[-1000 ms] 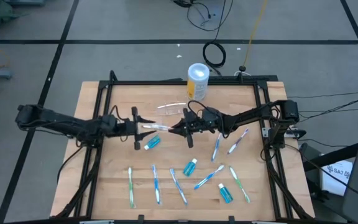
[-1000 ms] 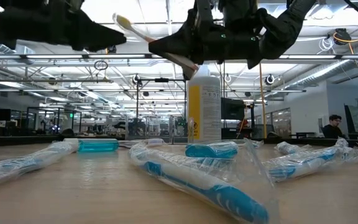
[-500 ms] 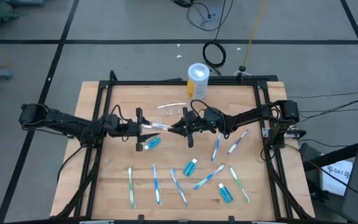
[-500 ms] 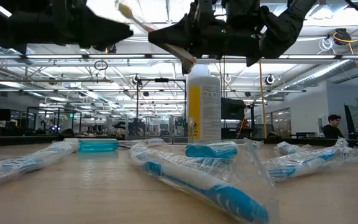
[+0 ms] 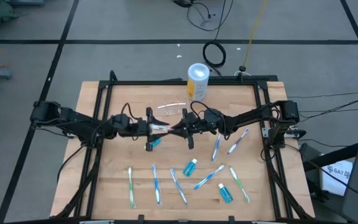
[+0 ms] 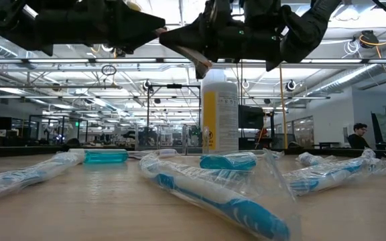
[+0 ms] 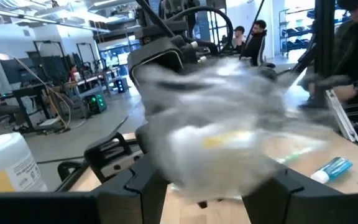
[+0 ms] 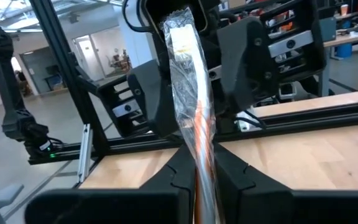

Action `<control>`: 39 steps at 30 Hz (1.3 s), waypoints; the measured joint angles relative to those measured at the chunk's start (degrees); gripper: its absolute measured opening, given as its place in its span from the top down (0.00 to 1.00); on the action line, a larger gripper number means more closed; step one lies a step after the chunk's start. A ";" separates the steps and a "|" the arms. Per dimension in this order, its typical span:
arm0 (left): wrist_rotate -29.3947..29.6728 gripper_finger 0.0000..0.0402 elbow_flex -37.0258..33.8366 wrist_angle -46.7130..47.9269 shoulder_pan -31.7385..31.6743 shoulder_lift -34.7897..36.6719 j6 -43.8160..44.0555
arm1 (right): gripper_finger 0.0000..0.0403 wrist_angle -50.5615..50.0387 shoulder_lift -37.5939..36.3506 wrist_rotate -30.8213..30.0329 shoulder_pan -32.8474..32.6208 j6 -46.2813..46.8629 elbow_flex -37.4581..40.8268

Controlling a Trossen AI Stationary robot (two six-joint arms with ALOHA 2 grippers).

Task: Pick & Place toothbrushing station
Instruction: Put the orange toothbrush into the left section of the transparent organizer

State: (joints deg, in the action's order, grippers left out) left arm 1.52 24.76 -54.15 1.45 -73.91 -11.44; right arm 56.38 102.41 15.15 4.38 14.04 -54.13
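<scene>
My right gripper [image 5: 180,128] is shut on a toothbrush in a clear wrapper [image 5: 162,127], held above the table's middle. My left gripper [image 5: 149,129] is open, and its fingers [image 8: 151,93] stand on either side of the toothbrush's free head end [image 7: 225,140]. The small see-through cup [image 5: 171,109] lies on the table just beyond the two grippers, and no gripper touches it. The tall yellow container with a white-blue lid [image 5: 197,79] stands upright at the far edge. My right gripper pinches the wrapped toothbrush's handle end [image 8: 199,163] between its two fingers. The fingers come level from the table's right and lie along the toothbrush. The toothbrush sticks out toward the left gripper, slanting a little upward, clear of the table. My left gripper: I cannot tell whether its open fingers touch the wrapper.
Several wrapped toothbrushes [image 5: 156,183] and small blue toothpaste tubes [image 5: 190,167] lie on the table's near half, with more toothbrushes at the right [image 5: 216,148]. One tube [image 5: 153,142] lies under the left gripper. A black frame [image 5: 166,83] edges the table.
My left gripper has gone toward the table's right, toward the right gripper, and its open fingers now stand around the toothbrush's head end. My right gripper has kept the toothbrush nearly still in the air.
</scene>
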 joint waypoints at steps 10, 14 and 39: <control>0.84 0.79 0.01 0.31 -0.04 -0.02 -0.38 | 0.94 -0.04 0.00 -0.03 0.00 -1.27 0.00; 3.90 0.85 0.01 0.48 0.00 -0.02 0.95 | 0.96 -0.07 0.00 -0.22 0.07 -1.31 0.00; 8.62 0.95 2.54 19.07 -0.84 5.73 10.07 | 0.66 -9.69 0.00 -12.16 0.15 -5.30 -0.02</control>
State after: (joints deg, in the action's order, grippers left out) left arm 10.14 27.30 -35.08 0.61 -68.18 -1.37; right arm 46.69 102.41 2.99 4.54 8.74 -54.15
